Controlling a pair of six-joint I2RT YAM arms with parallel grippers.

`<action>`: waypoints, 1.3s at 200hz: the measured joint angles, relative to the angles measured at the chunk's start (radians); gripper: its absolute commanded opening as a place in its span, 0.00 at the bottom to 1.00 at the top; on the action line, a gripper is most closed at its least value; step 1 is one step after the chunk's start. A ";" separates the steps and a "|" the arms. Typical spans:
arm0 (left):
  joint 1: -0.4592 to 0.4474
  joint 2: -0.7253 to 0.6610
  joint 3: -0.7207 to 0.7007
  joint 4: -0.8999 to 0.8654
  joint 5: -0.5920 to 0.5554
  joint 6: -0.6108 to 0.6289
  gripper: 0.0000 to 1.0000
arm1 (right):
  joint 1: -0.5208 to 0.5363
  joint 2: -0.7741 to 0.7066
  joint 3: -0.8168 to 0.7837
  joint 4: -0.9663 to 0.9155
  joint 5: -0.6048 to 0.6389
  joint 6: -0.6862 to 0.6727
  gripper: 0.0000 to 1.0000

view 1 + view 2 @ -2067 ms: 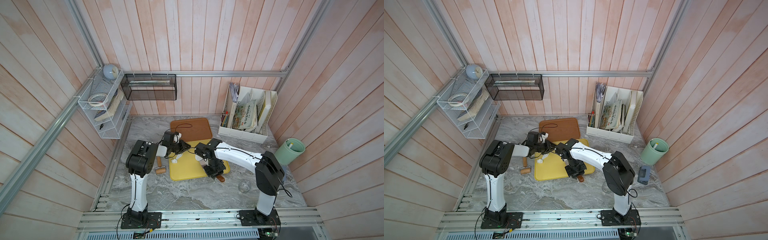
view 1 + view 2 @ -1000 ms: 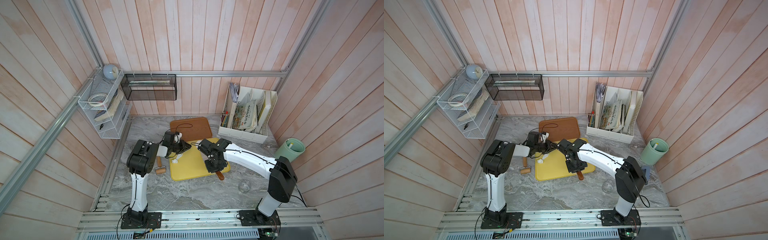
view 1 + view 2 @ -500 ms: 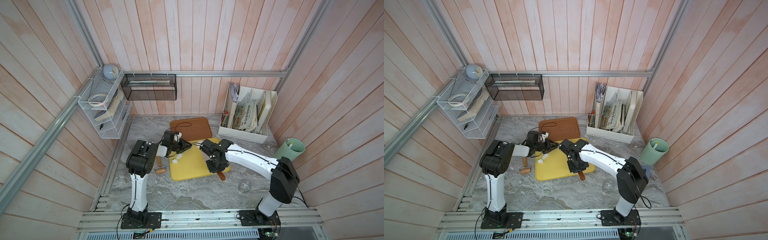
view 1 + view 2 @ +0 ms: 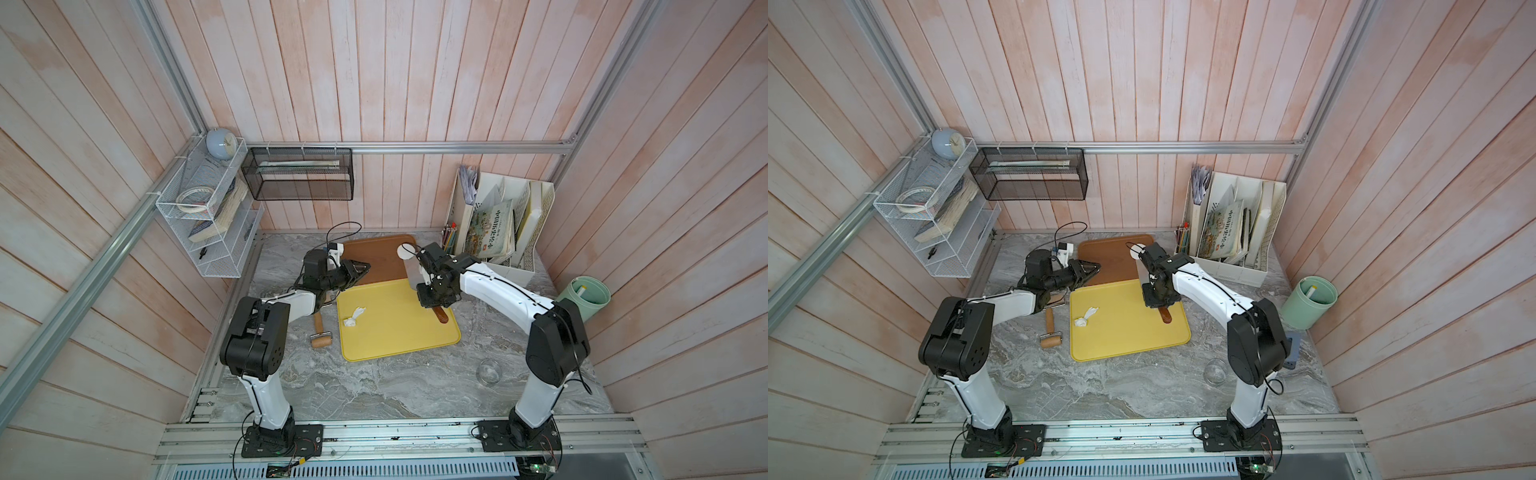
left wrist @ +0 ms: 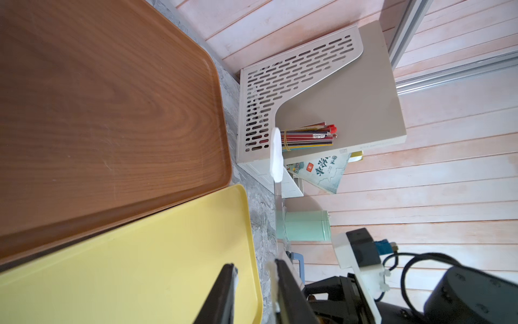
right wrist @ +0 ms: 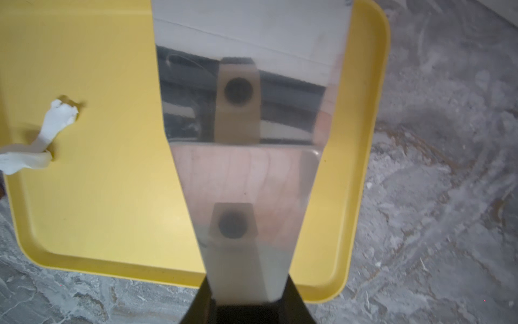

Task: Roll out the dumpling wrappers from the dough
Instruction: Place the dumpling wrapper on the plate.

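over the corner of the brown wood-grain tray (image 4: 378, 262) nearest the white perforated file rack (image 4: 498, 232), both top views show me the thin, round white dumpling wrapper (image 4: 405, 252) sitting on the tip of a shiny metal scraper with a wooden handle (image 4: 413, 272). the right gripper (image 4: 432, 300) is clamped on that handle, with the blade raised off the table. the left gripper (image 4: 365, 267) hovers nearby over the brown tray's edge. ragged white dough scraps (image 4: 353, 318) lie on the yellow plastic tray (image 4: 399, 336), and a small wooden roller (image 4: 321, 332) rests on the table just beside it.

from the left wrist, the fingers (image 5: 221, 294) stand apart with nothing between them, a white smear on one. the wrapper (image 5: 276, 154) shows edge-on at the blade's end.

from the right wrist, the mirror-bright blade (image 6: 246, 112) fills the middle and hides the wrapper.

my worry is that the disc sits only at the tip — a tilt or a jerk could drop it onto the table short of the tray, or it could stick and tear when pushed off.

the grey veined marble table (image 4: 374, 386) looks dusted white near the tray. around it are pink plank walls, a white wire shelf (image 4: 199, 224) and a green cup (image 4: 584, 297).
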 measured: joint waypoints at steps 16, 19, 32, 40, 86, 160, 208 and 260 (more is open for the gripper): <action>0.002 0.000 -0.005 -0.001 -0.016 0.009 0.18 | 0.000 0.067 0.062 0.029 -0.038 -0.022 0.00; 0.003 0.000 -0.005 0.000 -0.019 0.010 0.18 | 0.000 0.076 0.069 0.033 -0.043 -0.026 0.00; 0.005 0.003 -0.002 0.001 -0.039 0.018 0.16 | 0.000 0.122 0.097 0.056 -0.076 -0.035 0.00; 0.006 0.012 0.005 0.000 -0.047 0.023 0.15 | 0.000 0.148 0.109 0.068 -0.098 -0.040 0.00; 0.007 0.130 0.125 -0.042 -0.108 0.058 0.05 | 0.000 0.251 0.157 0.081 -0.171 -0.056 0.00; -0.013 0.245 0.245 -0.148 -0.261 0.089 0.00 | 0.000 0.261 0.201 0.052 -0.201 -0.081 0.00; -0.036 0.298 0.262 -0.133 -0.267 0.044 0.00 | 0.000 0.323 0.290 0.021 -0.202 -0.091 0.00; -0.039 0.310 0.245 -0.032 -0.266 -0.026 0.00 | 0.000 0.341 0.300 -0.012 -0.202 -0.100 0.00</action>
